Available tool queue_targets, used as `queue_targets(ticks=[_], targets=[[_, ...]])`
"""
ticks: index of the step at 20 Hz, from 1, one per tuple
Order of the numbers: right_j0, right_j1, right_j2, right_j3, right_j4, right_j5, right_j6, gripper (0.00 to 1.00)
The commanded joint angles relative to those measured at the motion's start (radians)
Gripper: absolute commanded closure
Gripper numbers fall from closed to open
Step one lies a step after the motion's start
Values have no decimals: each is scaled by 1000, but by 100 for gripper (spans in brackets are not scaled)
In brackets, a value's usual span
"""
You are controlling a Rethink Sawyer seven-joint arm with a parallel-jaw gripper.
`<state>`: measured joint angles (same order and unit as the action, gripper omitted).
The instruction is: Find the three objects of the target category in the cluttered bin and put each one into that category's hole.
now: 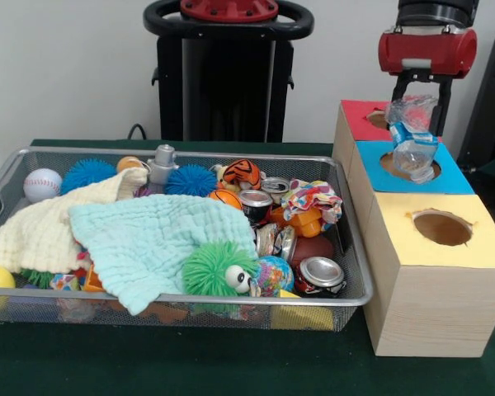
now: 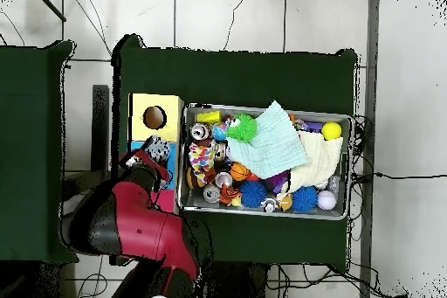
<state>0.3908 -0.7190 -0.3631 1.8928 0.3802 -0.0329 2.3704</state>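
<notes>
My gripper [image 1: 417,115] is shut on the crushed clear plastic bottle with a blue label [image 1: 412,142] and holds it right over the hole of the blue box [image 1: 455,177]. In the overhead view the gripper [image 2: 148,160] and bottle [image 2: 158,148] sit over the boxes left of the bin. The silver wire-mesh bin [image 1: 356,276] holds silver-topped cans: one at the front right [image 1: 318,274], one in the middle [image 1: 254,202], one behind it [image 1: 274,185]. Cans also show in the overhead view [image 2: 200,131].
A row of wooden boxes stands right of the bin: red-topped [image 1: 356,111], blue-topped, yellow-topped [image 1: 396,216] with an open hole [image 1: 441,227]. The bin holds a mint cloth [image 1: 157,239], cream cloth [image 1: 41,231], green spiky ball [image 1: 210,268], blue spiky balls, baseball [image 1: 41,184].
</notes>
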Motion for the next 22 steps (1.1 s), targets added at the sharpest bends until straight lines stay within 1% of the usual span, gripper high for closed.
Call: queue_targets(ticks=[1, 3, 6, 9, 11, 18, 22], targets=[[-8, 46, 44, 14, 38, 74, 159, 100], [13, 55, 12, 0, 42, 109, 152, 100], [30, 71, -14, -12, 38, 148, 137, 100], [26, 77, -7, -12, 28, 174, 126, 100], [22, 80, 6, -5, 25, 164, 129, 100], [50, 76, 16, 8, 34, 194, 149, 100], [43, 73, 49, 31, 33, 188, 151, 100]])
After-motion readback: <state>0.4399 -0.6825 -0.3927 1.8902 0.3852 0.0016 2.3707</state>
